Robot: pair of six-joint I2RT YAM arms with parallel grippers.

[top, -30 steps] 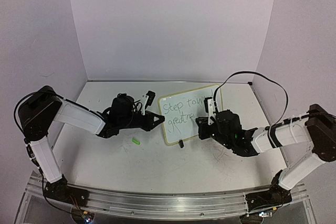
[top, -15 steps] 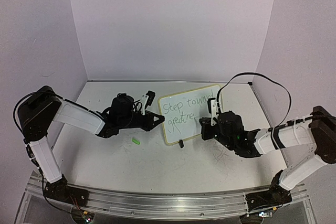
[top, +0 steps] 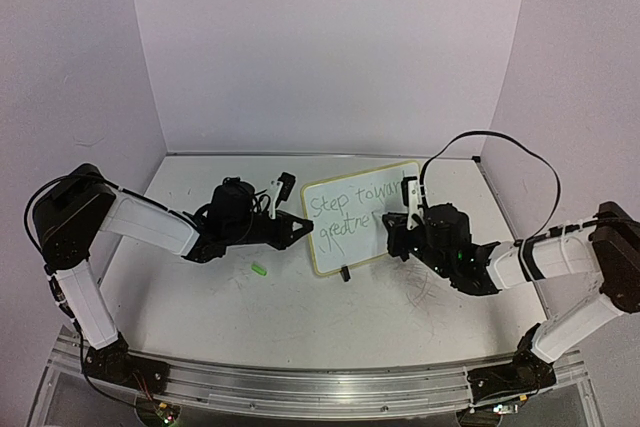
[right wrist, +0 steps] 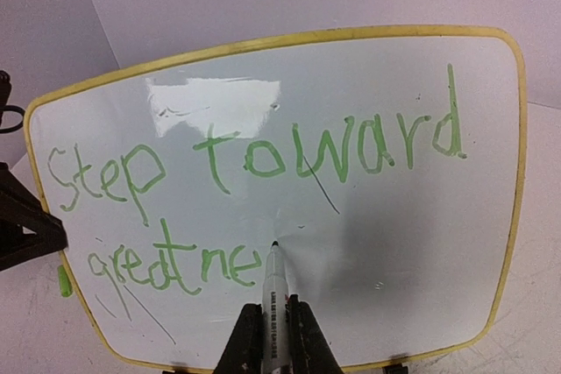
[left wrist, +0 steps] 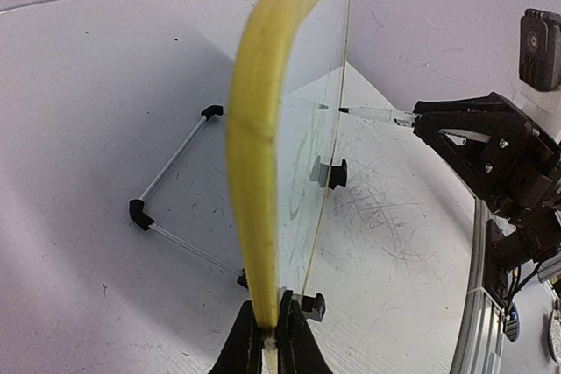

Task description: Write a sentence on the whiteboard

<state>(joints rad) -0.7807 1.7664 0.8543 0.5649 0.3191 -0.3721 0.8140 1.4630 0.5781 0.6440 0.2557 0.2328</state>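
right wrist view: the right gripper (right wrist: 267, 332) has its jaws pinched tight on a white marker (right wrist: 273, 291), which sticks straight out ahead of the fingers. its dark tip hovers just off the whiteboard (right wrist: 399, 243) just past the last letter written. the board stands directly in front of this gripper, face on, with its yellow rim filling most of the view. the sentence (right wrist: 254, 155) is in green. the upper line, "step toward", runs above and to both sides of the marker tip. the lower line reads "greatne" so far and ends just left of the tip. a thin dark stroke slants across the "w" above the tip

in the left wrist view the left gripper (left wrist: 270, 332) is closed on the board's left rim. the board (left wrist: 263, 129) rises edge-on straight ahead of its fingers, and the black-cornered wire stand (left wrist: 171, 164) lies to the left of them, behind the board. off to the right the marker tip (left wrist: 372, 114) hovers close to the written face

from the top external view the left gripper (top: 300, 228) clamps the board's left edge and the right gripper (top: 395, 232) faces it from the other side. a small green piece (top: 259, 269) lies on the table (top: 300, 317), near the left gripper on its near side
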